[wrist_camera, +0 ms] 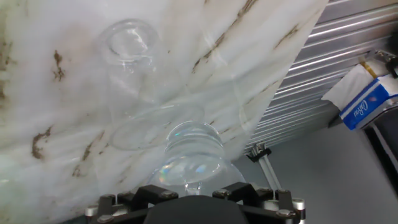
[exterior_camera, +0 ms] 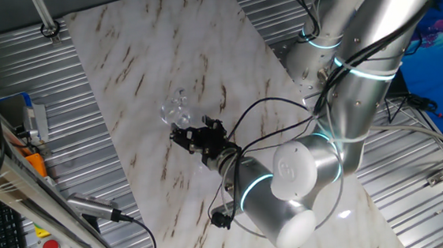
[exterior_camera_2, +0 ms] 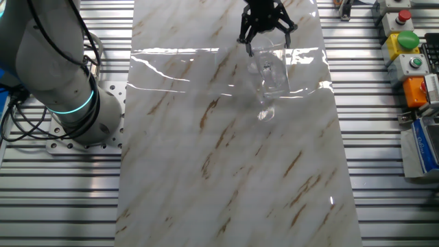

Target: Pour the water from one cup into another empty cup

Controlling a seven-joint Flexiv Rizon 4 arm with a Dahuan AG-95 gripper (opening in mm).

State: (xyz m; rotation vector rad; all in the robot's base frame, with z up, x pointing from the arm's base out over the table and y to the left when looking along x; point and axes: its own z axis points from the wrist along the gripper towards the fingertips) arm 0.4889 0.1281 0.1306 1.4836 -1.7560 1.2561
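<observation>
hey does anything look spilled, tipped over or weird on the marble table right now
No spill shows. The larger tumbler sits tilted in the pincer, which fits pouring toward the smaller cup.

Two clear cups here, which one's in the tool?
The wider tumbler, right at the tool. The narrower cup stands apart on the marble, untouched.
</observation>
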